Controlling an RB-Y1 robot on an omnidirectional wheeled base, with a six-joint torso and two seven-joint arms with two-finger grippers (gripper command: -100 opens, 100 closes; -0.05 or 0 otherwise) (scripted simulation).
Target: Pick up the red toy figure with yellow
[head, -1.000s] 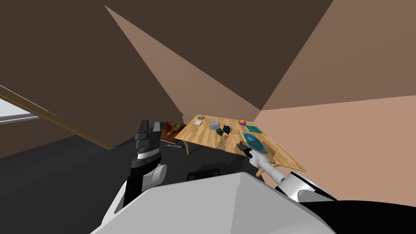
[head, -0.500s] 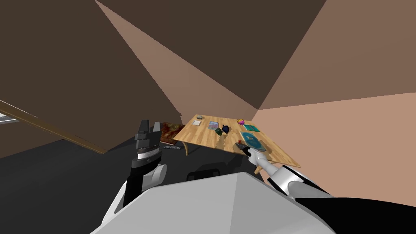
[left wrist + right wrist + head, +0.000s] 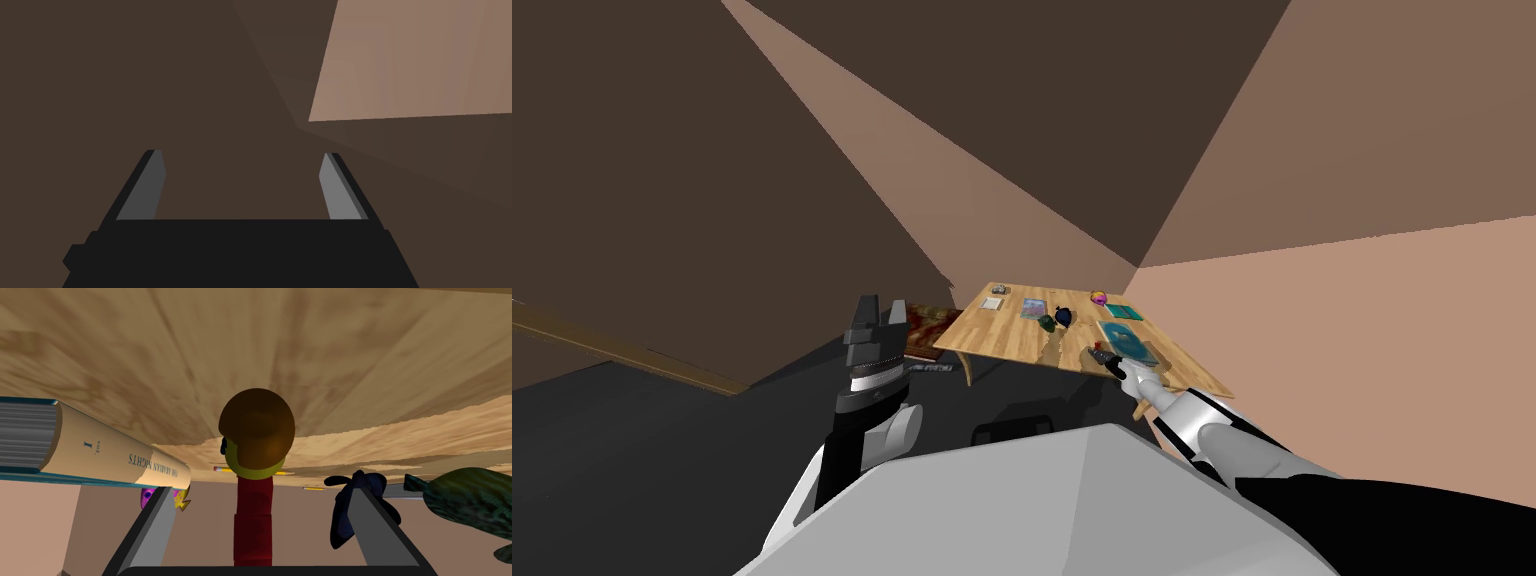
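The toy figure [image 3: 254,503] has a red body, a yellow head and brown hair, and stands on the wooden table [image 3: 1007,338] near its front edge. My right gripper [image 3: 265,523] is open around it, one finger on each side, with a gap to each. From the head camera, the right gripper [image 3: 1105,358] is at the table's near edge, by the small red figure [image 3: 1098,347]. My left gripper [image 3: 240,185] is open and holds nothing; it is raised at the left [image 3: 877,312], away from the table.
A thick teal-covered book [image 3: 100,453] lies close beside the figure. A dark blue toy [image 3: 350,508] and a green object [image 3: 470,498] are on its other side. A pink-and-yellow toy [image 3: 1098,297], another teal book [image 3: 1124,311] and cards lie further back. A patterned rug [image 3: 927,325] lies beside the table.
My head view has swung, so the table and walls have drifted left and the bright window strip at the far left is gone. The right arm has reached slightly further over the table's edge.
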